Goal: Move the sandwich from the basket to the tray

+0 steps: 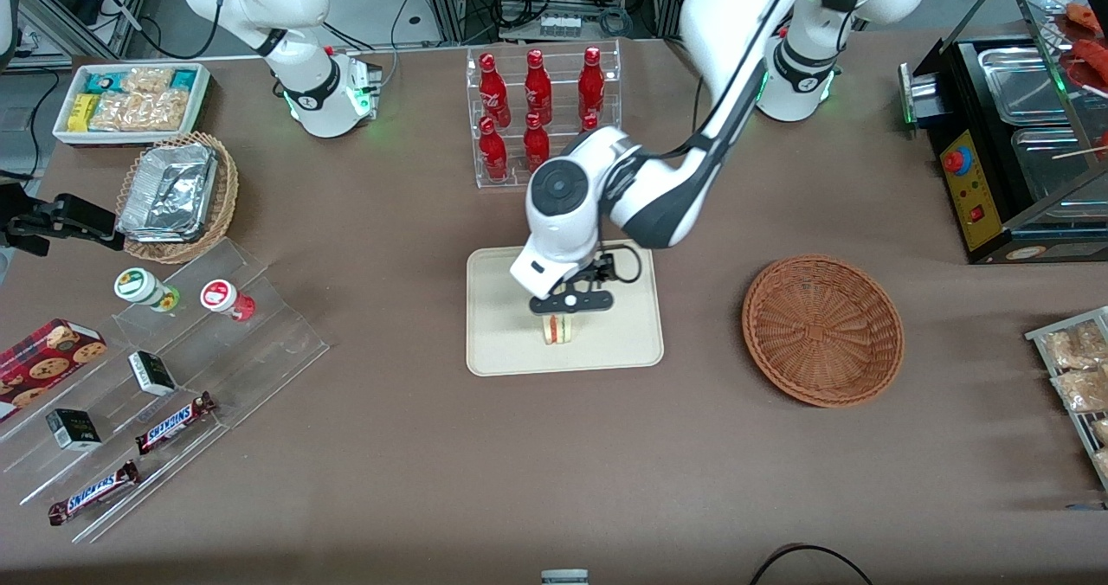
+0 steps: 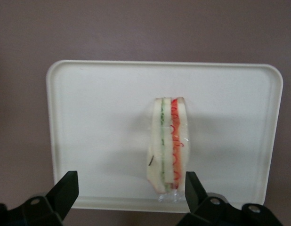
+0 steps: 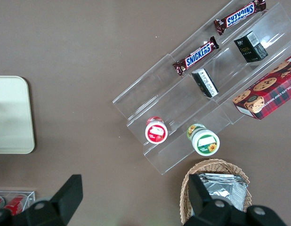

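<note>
The sandwich point(image 1: 560, 329) stands on its edge on the cream tray point(image 1: 502, 343), near the tray's middle. Its red and green stripes show in the left wrist view point(image 2: 170, 141), where the tray point(image 2: 89, 117) fills most of the picture. My gripper point(image 1: 567, 308) hangs well above the sandwich, open. In the wrist view the gripper point(image 2: 129, 181) has its fingers wide apart; one finger point(image 2: 195, 188) appears close beside the sandwich and the other stands well clear. The reddish-brown basket point(image 1: 822, 330) sits empty toward the working arm's end.
A clear rack of red bottles point(image 1: 541, 113) stands farther from the camera than the tray. A tan wicker basket with foil containers point(image 1: 177, 196), a white snack bin point(image 1: 130, 100) and an acrylic shelf of snacks point(image 1: 173, 369) lie toward the parked arm's end. A black machine point(image 1: 1013, 152) stands at the working arm's end.
</note>
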`<state>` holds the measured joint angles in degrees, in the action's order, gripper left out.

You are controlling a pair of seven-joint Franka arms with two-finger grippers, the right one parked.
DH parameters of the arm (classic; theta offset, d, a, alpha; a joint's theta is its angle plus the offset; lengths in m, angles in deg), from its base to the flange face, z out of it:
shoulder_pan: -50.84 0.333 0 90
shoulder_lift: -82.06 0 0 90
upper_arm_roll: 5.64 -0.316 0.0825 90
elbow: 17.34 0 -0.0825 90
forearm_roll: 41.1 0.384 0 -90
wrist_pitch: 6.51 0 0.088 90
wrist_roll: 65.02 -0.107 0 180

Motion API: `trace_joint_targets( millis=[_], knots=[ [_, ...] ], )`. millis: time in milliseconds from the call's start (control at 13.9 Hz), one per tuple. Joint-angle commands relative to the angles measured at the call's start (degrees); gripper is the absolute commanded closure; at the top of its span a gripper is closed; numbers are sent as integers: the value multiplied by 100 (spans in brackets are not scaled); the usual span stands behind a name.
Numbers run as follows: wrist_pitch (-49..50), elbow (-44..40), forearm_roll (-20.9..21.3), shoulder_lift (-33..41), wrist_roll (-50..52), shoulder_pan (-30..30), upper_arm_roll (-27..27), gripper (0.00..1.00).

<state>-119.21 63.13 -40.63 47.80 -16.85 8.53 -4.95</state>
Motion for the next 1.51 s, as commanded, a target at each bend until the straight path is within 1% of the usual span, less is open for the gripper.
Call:
trace_joint_targets(
  millis=[0,288,504,648,864,1008,1152,1224,1368,1440],
  knots=[
    [511,127,-83,620,105,328,10,0],
    [1188,127,-74,1262,26,925,10,0],
    [1478,171,-57,1667,17,1356,10,0],
    [1829,171,22,1931,-62,1663,1,0],
    [2199,171,31,2256,-685,2121,1,0],
    [2217,179,49,2327,-748,2210,-25,0],
    [2244,240,119,2388,-861,2210,-201,0],
    [2261,372,128,2502,-1062,2219,-227,0],
    [2253,670,128,2722,-1397,2210,-490,0],
    [2253,785,137,2818,-1520,2210,-509,0]
  ],
)
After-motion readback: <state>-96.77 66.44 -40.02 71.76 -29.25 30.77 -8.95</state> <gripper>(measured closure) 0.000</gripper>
